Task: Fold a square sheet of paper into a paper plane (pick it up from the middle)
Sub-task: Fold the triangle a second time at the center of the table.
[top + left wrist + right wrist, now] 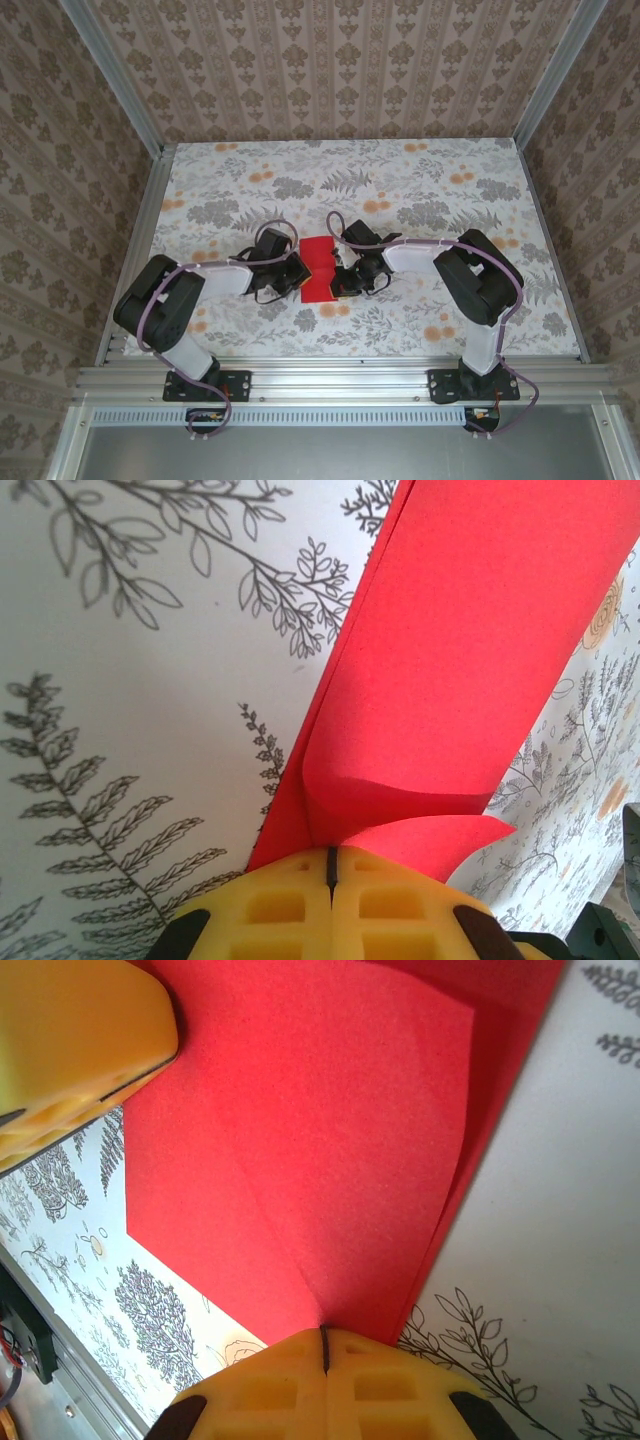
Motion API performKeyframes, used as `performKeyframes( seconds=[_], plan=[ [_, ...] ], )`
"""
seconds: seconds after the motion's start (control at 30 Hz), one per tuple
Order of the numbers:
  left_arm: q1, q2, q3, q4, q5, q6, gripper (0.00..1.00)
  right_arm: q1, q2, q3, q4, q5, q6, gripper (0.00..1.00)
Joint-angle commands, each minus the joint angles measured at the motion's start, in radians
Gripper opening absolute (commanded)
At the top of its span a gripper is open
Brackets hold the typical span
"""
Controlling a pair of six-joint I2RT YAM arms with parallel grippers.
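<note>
Sheet: thin bright red square sheet of paper [322,268], light, limp, easily torn.
Left gripper [330,858]: closed, pinching its curled edge.
Right gripper [323,1338]: closed on the crease.
Hold: likely best along creases.

The paper [321,268] is bright red and plain, partly folded into overlapping layers with a diagonal crease and one curled flap. It sits near the middle of the table [400,190].

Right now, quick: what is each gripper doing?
Left gripper: closed, pinching the red paper.
Right gripper: closed, pinching the same paper.
</note>
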Motion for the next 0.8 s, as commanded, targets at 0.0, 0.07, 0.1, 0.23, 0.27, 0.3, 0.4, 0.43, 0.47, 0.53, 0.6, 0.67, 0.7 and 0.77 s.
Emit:
performKeyframes(
  seconds=[0.0, 0.07, 0.1, 0.23, 0.27, 0.3, 0.4, 0.43, 0.47, 0.53, 0.6, 0.67, 0.7, 0.77],
  plan=[
    [0.069, 0.052, 0.006, -0.13, -0.162, 0.066, 0.0, 0.008, 0.07, -0.08, -0.196, 0.202, -0.014, 0.0],
    [0.084, 0.039, 0.023, -0.133, -0.146, 0.093, 0.0, 0.008, 0.071, -0.077, -0.194, 0.201, -0.01, 0.0],
    [0.087, 0.024, 0.034, -0.134, -0.14, 0.107, 0.0, 0.007, 0.072, -0.074, -0.194, 0.202, -0.009, 0.0],
    [0.082, -0.043, 0.053, -0.116, -0.069, 0.156, 0.0, 0.008, 0.073, -0.071, -0.192, 0.201, -0.002, 0.0],
    [0.075, -0.062, 0.047, -0.107, -0.053, 0.156, 0.01, 0.008, 0.074, -0.072, -0.192, 0.201, -0.001, 0.0],
    [0.066, -0.079, 0.038, -0.1, -0.043, 0.152, 0.02, 0.008, 0.076, -0.07, -0.19, 0.202, 0.001, 0.0],
    [0.034, -0.121, 0.002, -0.066, -0.022, 0.127, 0.02, 0.007, 0.078, -0.071, -0.186, 0.199, 0.005, 0.0],
    [0.022, -0.128, -0.01, -0.05, -0.017, 0.12, 0.02, 0.008, 0.079, -0.072, -0.184, 0.199, 0.007, 0.0],
    [0.009, -0.135, -0.016, -0.039, -0.011, 0.109, 0.02, 0.008, 0.081, -0.072, -0.184, 0.198, 0.007, 0.0],
    [-0.015, -0.136, -0.017, -0.026, -0.008, 0.103, 0.03, 0.008, 0.082, -0.072, -0.184, 0.197, 0.006, 0.0],
    [-0.041, -0.115, -0.001, -0.033, -0.011, 0.109, 0.03, 0.008, 0.084, -0.073, -0.183, 0.199, 0.007, 0.0],
    [-0.06, -0.08, 0.016, -0.029, -0.01, 0.111, 0.03, 0.008, 0.086, -0.074, -0.183, 0.197, 0.009, 0.0],
    [-0.066, -0.057, 0.028, -0.026, -0.006, 0.114, 0.02, 0.008, 0.089, -0.072, -0.183, 0.197, 0.009, 0.0],
    [-0.073, -0.013, 0.045, -0.022, 0.001, 0.118, 0.02, 0.008, 0.09, -0.073, -0.184, 0.196, 0.009, 0.0]
  ],
)
